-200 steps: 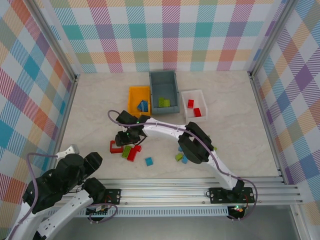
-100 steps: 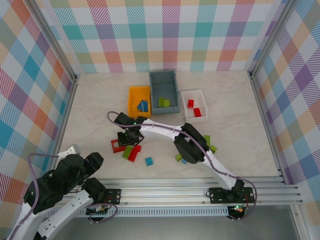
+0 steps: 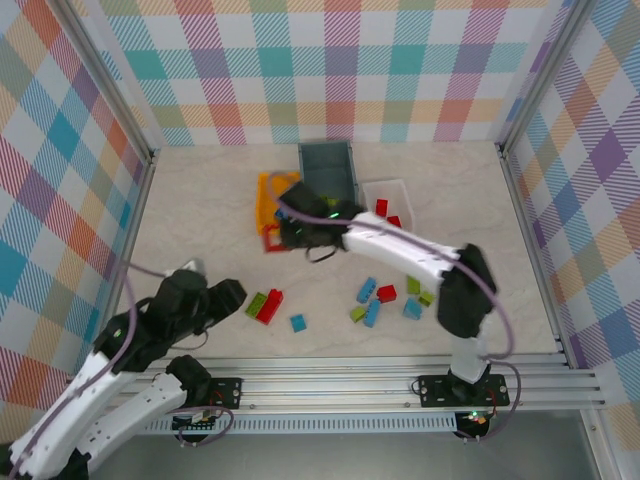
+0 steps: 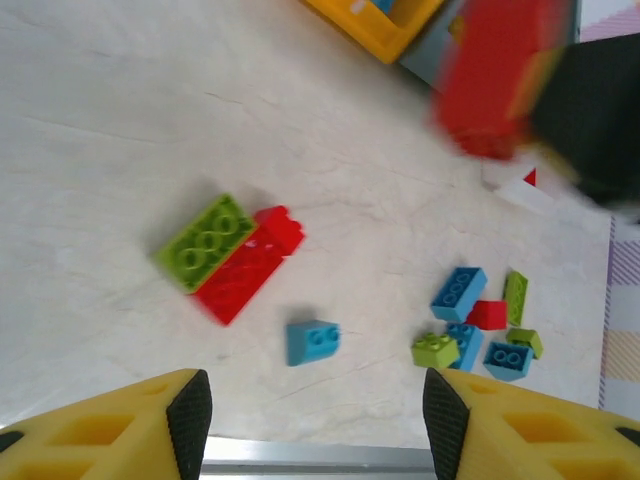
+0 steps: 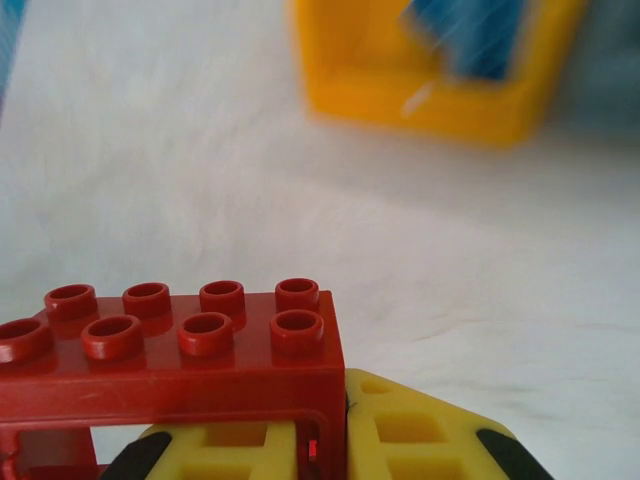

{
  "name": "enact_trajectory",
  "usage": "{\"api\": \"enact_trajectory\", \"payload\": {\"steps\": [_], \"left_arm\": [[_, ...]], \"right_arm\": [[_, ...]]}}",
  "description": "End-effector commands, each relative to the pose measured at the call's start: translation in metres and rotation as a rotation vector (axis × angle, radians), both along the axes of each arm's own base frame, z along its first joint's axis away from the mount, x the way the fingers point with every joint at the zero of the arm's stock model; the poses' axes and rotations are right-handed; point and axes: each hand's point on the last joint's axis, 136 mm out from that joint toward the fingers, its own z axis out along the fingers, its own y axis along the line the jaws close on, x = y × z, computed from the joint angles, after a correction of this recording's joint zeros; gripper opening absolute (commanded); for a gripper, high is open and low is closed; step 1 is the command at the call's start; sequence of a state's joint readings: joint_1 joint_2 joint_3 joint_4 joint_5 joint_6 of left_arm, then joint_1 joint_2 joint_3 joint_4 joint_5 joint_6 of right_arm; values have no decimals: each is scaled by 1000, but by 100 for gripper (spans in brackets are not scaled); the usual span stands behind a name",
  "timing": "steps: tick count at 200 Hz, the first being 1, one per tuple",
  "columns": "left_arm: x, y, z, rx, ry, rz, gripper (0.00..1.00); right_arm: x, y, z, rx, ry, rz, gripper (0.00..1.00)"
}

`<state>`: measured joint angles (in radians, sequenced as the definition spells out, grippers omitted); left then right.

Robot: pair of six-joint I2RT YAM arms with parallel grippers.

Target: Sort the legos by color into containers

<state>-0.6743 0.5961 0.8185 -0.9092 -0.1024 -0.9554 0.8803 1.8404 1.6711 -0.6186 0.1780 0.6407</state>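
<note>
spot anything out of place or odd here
Nothing spilled or damaged. One oddity: the right gripper holds the red frame close by the orange-yellow bin, which holds a blue brick, while a red brick sits in the white bin.

Three containers: one orange-yellow bin (image 3: 263, 195), one grey-blue bin (image 3: 330, 165), one white bin (image 3: 385, 184). Ten loose pieces on the table (image 3: 200, 200): four blue bricks (image 4: 312, 341), four green bricks (image 4: 205, 240), two red bricks (image 4: 245, 270). One red frame brick (image 5: 170, 360) off the table.

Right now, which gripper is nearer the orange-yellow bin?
Right. Right gripper, holding the red frame, is at the near edge of the orange-yellow bin; left gripper hangs farther away.
</note>
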Motion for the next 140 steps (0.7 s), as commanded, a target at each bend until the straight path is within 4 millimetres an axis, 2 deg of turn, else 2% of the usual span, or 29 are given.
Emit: {"api": "enact_trajectory", "payload": {"steps": [1,14,27,39,52,74,97,115,140], "left_arm": [[40,-62,46,-124,-138,-145,59],[60,-92,53,-114,-164,-195,59],[76,-125,59,-88,-186,-251,58],[88,-154,61,-48,-207,-293,58],[99,-181,59,-6,-218,-323,58],[116,-212,46,12,-208,-329,57],[125,-234,33,36,-191,-341,57],[127,-240,24,63,-180,-346,57],[125,-240,14,86,-162,-349,57]], "right_arm": [[45,-111,7,-127,-63,-189,17],[61,-166,4,-183,-59,-271,18],[77,-209,-1,-236,-49,-333,19],[91,-236,-10,-292,-28,-376,18],[104,-255,-22,-361,-3,-408,18],[122,-267,-44,-448,36,-421,18],[133,-263,-63,-488,71,-402,18],[138,-263,-71,-508,87,-397,20],[139,-262,-72,-516,98,-393,35]]}}
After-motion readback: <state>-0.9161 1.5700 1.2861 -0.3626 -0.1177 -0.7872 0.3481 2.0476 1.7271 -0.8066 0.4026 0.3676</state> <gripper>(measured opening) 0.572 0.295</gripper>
